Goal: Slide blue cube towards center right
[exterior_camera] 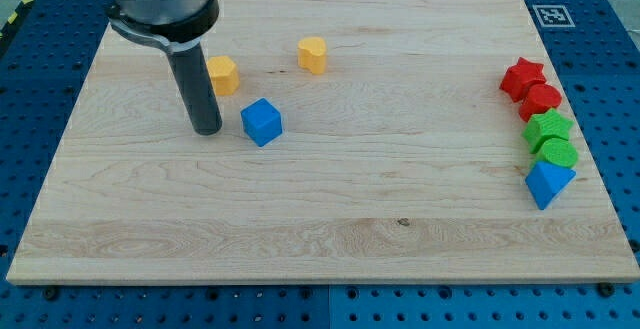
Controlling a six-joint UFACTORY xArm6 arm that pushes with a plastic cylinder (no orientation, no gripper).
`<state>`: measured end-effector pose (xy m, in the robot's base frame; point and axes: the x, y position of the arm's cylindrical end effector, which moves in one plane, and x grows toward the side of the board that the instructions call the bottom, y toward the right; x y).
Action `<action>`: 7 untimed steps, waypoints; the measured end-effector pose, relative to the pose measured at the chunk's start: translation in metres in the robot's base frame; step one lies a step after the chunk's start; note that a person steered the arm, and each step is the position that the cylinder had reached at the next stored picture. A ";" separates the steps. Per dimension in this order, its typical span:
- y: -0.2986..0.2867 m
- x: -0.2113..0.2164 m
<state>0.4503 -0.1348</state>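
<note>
The blue cube point(262, 122) lies on the wooden board point(330, 219), left of the middle and a little above mid-height. My tip point(207, 129) stands on the board just left of the cube, with a small gap between them. The dark rod rises from the tip to the view's top left.
A yellow block point(223, 74) sits right beside the rod, above the cube. Another yellow block point(313, 55) lies further right. Along the right edge, top to bottom: red star point(522, 77), red block point(542, 100), green star point(547, 128), green block point(558, 153), blue triangular block point(547, 183).
</note>
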 end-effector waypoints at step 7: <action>0.090 0.024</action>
<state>0.4740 -0.0445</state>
